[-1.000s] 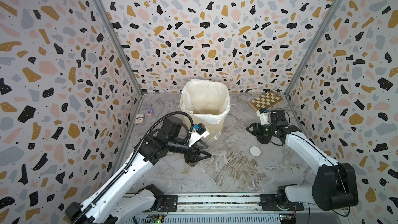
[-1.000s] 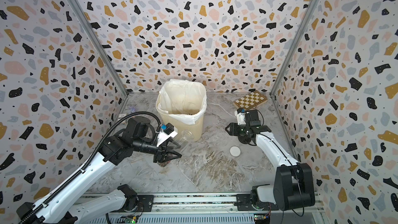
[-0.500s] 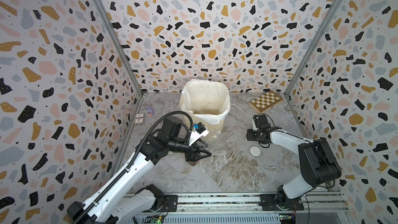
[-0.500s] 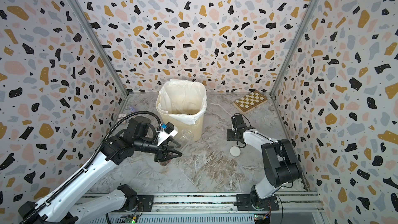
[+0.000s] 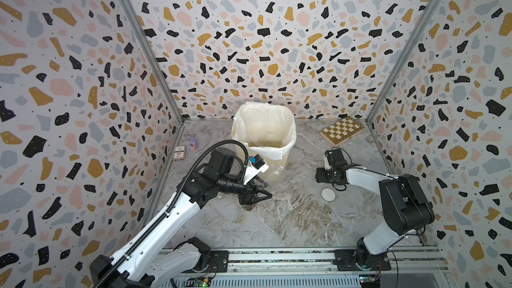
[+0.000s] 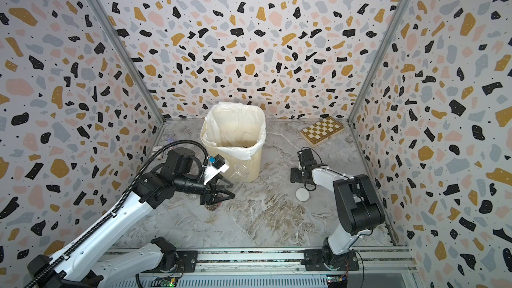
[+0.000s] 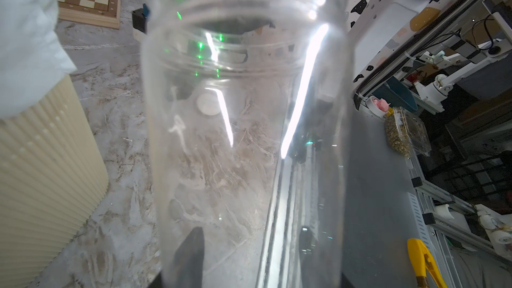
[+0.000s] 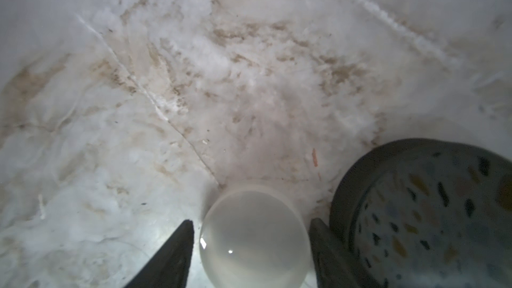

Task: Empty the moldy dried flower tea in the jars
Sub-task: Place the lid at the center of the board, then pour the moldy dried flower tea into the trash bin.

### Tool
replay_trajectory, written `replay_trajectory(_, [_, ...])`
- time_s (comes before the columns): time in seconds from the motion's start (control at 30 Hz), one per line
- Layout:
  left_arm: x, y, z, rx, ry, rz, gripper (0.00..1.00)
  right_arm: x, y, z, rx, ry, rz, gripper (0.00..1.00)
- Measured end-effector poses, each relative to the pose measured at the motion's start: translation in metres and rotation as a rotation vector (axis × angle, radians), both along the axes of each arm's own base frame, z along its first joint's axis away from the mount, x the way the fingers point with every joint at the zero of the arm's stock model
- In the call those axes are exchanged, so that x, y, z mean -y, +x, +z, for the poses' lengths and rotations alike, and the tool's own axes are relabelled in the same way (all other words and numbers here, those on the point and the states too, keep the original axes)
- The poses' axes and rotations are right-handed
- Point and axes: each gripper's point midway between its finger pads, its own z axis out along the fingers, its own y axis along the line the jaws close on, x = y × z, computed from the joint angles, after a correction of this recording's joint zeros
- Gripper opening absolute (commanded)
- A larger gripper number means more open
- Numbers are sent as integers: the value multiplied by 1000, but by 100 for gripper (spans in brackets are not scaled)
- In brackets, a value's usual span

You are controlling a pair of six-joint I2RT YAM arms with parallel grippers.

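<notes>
A clear jar (image 5: 271, 174) is held between the fingers of the left gripper (image 5: 260, 194), whose jaws are closed part-way onto its walls. The jar is lidless, and its threaded mouth is turned towards the ribbed wall of the cream bin (image 6: 253, 167), just in front of it. In both top views a small heap of dark reddish-brown dried tea (image 5: 250, 205) is seen at the jar's lower end, below the gripper. In the left wrist view the jar's body fills the frame, and the marbled table (image 5: 291, 217) is seen through it. The right gripper (image 8: 250, 221) is pointed down at the table with its jaws parted. A white lid (image 8: 255, 245) lies flat between its fingers, and a thin gap is seen on one side. A pale, shiny lid (image 8: 421, 211) is set just beside one finger. In the top views it is the white disc on the table near the right gripper. A chessboard (image 5: 342, 133) is placed in the far corner.
</notes>
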Motion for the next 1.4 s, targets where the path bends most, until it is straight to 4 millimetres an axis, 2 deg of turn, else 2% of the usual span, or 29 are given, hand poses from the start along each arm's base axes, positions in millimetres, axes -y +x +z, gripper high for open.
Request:
replay_trajectory(0.07, [1, 1, 4, 3, -5, -3, 37, 3, -1, 11, 9, 34, 1, 79])
replay_trajectory(0.17, [4, 3, 12, 2, -16, -11, 37, 6, -1, 40, 65, 78, 6, 79])
replay_trajectory(0.37, [12, 10, 31, -37, -49, -9, 37, -5, -6, 118, 228, 212, 88, 80])
replay_trajectory(0.47, [19, 15, 53, -43, -76, 12, 37, -15, -13, 158, 299, 272, 149, 82])
replay_trajectory(0.6, [39, 17, 89, -29, -124, 7, 38, -26, -31, 213, 415, 334, 232, 86])
replay_trajectory(0.7, [51, 14, 97, -50, -127, 3, 38, -33, -45, 243, 476, 376, 290, 87])
replay_trajectory(0.8, [73, 32, 111, -57, -131, 53, 39, -43, -62, 267, 521, 432, 367, 89])
replay_trajectory(0.9, [86, 52, 112, -63, -125, 132, 38, -55, -79, 289, 553, 509, 443, 90])
replay_trajectory(1.1, [98, 90, 124, -50, -160, 279, 37, -80, -102, 317, 547, 699, 574, 91])
replay_trajectory(1.3, [100, 119, 133, -52, -212, 420, 37, -108, -126, 343, 564, 785, 738, 93])
replay_trajectory(1.4, [102, 132, 139, -60, -242, 473, 37, -124, -131, 356, 579, 804, 808, 93])
